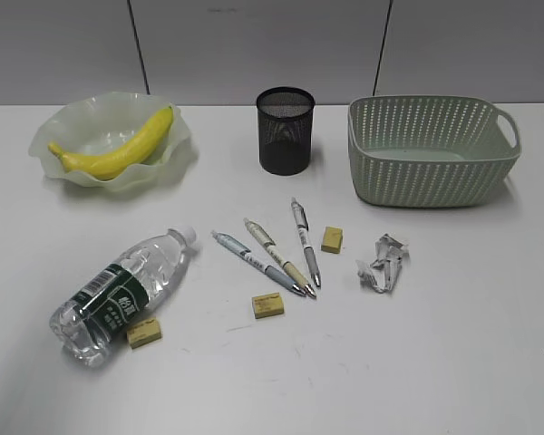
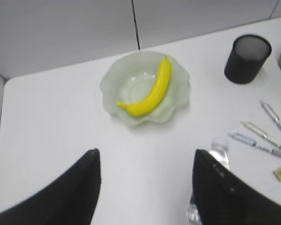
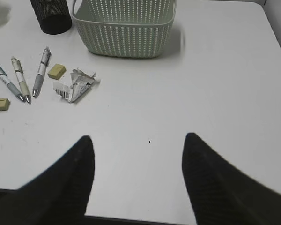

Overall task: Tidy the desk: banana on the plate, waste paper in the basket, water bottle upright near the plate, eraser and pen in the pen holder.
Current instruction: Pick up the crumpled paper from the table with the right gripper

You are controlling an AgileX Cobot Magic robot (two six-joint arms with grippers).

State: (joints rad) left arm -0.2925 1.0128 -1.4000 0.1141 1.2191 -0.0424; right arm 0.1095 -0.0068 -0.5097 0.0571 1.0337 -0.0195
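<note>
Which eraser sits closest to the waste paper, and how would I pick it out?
Start at the basket at the desk's back right, then drop toward the front to the waste paper. Just left of the paper lies a small yellowish eraser, beside the rightmost pen. Unlike the other two erasers, it lies behind the pen tips, farthest from the bottle.

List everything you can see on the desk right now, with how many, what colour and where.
banana: one, yellow, lying in the plate
plate: one, pale green, back left
pen holder: one, black mesh, back centre
basket: one, sage green, back right
water bottle: one, clear with green label, lying front left
pens: three, grey and white, centre
erasers: three, tan, one by the bottle, one below the pens, one right of them
waste paper: one, white-grey, right of the pens
desk: white
left gripper: black, open, empty
right gripper: black, open, empty
</note>
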